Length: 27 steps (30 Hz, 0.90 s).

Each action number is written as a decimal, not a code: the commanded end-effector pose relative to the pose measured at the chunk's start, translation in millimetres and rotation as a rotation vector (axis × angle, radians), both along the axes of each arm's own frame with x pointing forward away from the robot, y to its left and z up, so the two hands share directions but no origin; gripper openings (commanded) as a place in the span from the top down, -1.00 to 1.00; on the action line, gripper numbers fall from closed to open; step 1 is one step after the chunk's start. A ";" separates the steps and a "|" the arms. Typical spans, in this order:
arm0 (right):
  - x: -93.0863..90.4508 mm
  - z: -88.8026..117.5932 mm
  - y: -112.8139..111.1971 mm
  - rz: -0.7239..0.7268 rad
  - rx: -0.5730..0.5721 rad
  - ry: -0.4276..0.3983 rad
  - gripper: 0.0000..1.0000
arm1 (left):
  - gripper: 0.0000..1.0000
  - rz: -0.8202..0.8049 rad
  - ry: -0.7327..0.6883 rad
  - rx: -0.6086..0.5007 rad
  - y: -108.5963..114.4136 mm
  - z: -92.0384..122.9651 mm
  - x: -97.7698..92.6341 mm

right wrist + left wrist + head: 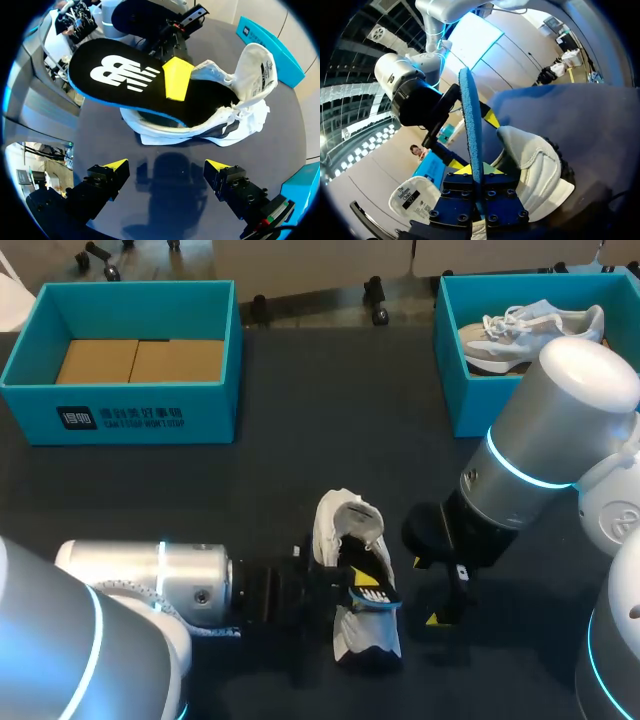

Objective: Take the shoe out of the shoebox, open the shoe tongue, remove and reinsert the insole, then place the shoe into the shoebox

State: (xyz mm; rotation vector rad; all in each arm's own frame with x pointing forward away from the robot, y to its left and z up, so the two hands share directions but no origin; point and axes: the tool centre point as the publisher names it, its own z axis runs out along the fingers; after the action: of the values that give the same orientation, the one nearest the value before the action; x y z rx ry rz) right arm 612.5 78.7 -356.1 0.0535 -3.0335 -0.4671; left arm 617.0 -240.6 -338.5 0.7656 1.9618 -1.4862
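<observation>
A white shoe (352, 540) lies on the dark table, its tongue (257, 65) pulled back. The black insole (372, 590) with a blue edge has one end in the shoe's opening and the other sticking out above it. My left gripper (350, 580) is shut on the insole. In the left wrist view the insole (471, 120) stands edge-on between the fingertips (492, 169), beside the shoe (537, 165). In the right wrist view the insole (125, 80) lies ahead of my right gripper (165, 167), over the shoe (225, 127). My right gripper (445, 605) stands open and empty just right of the shoe.
A teal shoebox (120, 415) with cardboard inside stands at the back left. Another teal box (470, 400) at the back right holds a second pale shoe (530, 325). Bare dark table lies between the boxes and the shoe.
</observation>
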 end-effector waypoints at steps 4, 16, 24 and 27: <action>-0.2 -1.1 0.4 0.000 0.001 0.000 -1.00 | 1.00 0.024 -0.026 0.016 -5.3 -7.7 6.4; -0.2 -1.1 0.4 0.000 0.001 0.000 -1.00 | 0.87 0.023 0.005 0.004 1.2 -5.9 8.8; -0.2 -1.1 0.4 0.000 0.001 0.000 -1.00 | 0.25 0.003 0.051 -0.035 7.2 7.5 -1.9; -0.2 -1.1 0.4 0.000 0.001 0.000 -1.00 | 0.19 -0.004 0.058 -0.042 7.9 12.5 -7.5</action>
State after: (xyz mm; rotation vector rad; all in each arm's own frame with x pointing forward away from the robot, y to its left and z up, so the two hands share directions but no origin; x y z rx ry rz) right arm 612.5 78.7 -356.1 0.0536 -3.0335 -0.4672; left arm 616.8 -242.5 -330.9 0.7183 1.9668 -1.5669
